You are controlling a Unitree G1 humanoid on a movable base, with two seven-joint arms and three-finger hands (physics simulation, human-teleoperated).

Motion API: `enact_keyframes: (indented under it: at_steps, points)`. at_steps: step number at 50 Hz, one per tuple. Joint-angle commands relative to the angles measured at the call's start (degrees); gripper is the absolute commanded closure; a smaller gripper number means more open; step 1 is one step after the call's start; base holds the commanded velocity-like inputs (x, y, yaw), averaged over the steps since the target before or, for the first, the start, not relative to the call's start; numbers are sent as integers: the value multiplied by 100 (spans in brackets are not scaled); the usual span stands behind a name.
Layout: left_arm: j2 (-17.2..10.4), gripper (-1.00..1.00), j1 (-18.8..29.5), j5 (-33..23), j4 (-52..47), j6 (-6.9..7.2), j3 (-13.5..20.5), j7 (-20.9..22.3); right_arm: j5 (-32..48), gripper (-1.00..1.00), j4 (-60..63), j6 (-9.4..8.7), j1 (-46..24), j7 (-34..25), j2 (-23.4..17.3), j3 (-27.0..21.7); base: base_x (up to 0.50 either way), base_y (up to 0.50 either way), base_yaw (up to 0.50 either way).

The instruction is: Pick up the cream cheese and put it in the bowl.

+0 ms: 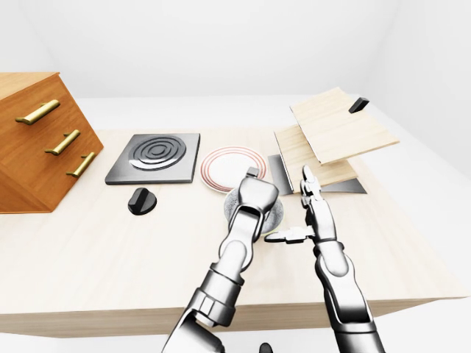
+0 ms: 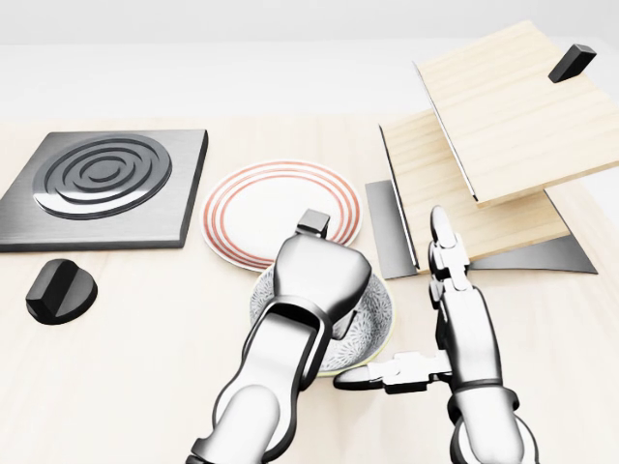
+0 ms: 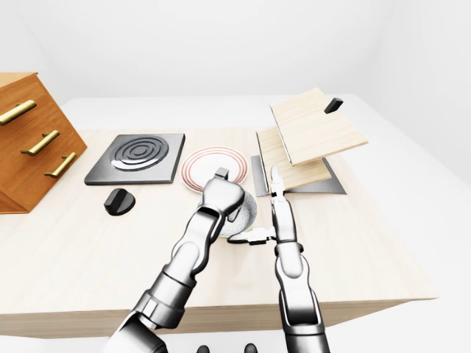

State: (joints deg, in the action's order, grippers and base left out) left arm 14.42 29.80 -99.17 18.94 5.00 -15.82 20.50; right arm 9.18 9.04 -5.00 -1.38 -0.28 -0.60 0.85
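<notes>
bowl (image 2: pixel 372 329) – covered by left hand (image 2: pixel 319 275) | right hand (image 2: pixel 455 300) beside – plate (image 2: pixel 251 208) open

Both arms are rendered in glossy silver-grey shells, rounded and smooth, with dark seams and black joints showing between the segments. The left hand (image 2: pixel 317 275) is capped by a bulbous, domed casing with a small dark square tip. The right hand (image 2: pixel 455 319) is built of slim, segmented silver fingers (image 2: pixel 443 253) linked by black knuckles.

Pale matt wooden table (image 2: pixel 126 387); patterned glazed bowl (image 2: pixel 372 329)
</notes>
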Motion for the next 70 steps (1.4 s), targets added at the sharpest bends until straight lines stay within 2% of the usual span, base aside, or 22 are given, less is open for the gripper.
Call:
enact_keyframes:
  at_steps: [1,3,4,5,6,32,39,42,48,50,55,57,58,59,63,66,70]
  points:
    - [-54,100,-103,118,-329,0,-47,185,-8,-100,-64,0,-75,18,8,12,0,0,0]
    - [-62,100,-85,126,-352,0,-34,191,-4,-100,-83,0,-78,20,8,15,0,0,0]
    - [-63,85,-98,112,-381,0,-42,211,-5,-100,-85,0,-76,18,9,17,0,0,0]
    - [-69,6,-93,86,-399,0,-42,205,0,-100,-85,0,-76,22,10,21,0,0,0]
    - [-55,-100,-62,92,-437,0,-14,219,1,-100,-99,0,-84,24,10,19,0,0,0]
    - [-97,-100,-131,48,-1601,0,44,907,43,-100,-291,0,-151,58,19,45,0,0,0]
    - [-215,-100,-247,368,-2235,0,191,1115,45,-100,-165,0,-99,47,26,56,0,0,0]
    - [-262,-100,-327,889,-2595,0,374,1179,49,-100,-144,0,-98,51,32,66,0,0,0]
    - [-782,-100,-184,1669,-2626,0,750,762,52,-100,13,0,-110,38,39,77,0,0,0]
    - [-1014,-100,-122,2166,-2570,0,1062,539,55,-100,15,0,-140,49,39,72,0,0,0]
    - [-1382,-100,-191,2953,-2709,0,1247,235,90,-100,-175,0,-285,110,43,73,0,0,0]
    - [-1472,-100,-217,3278,-2822,0,1328,127,122,-100,-35,0,-287,113,56,104,0,0,0]
    - [-1506,-100,-235,3459,-2918,0,1440,-63,176,-100,174,0,-302,112,65,139,0,0,0]
    - [-1554,-100,-236,3516,-2928,0,1401,-97,210,-100,307,0,-313,97,64,161,0,0,0]
    - [-1614,-100,-437,4407,-3445,0,1584,-236,340,-100,832,0,-398,50,72,204,0,0,0]
    - [-1680,-100,-567,5147,-3654,0,1735,-545,412,-100,1159,0,-522,12,90,234,0,0,0]
    - [-1745,-100,-857,5913,-4078,0,1774,-714,445,-100,1169,0,-683,33,114,247,0,0,0]
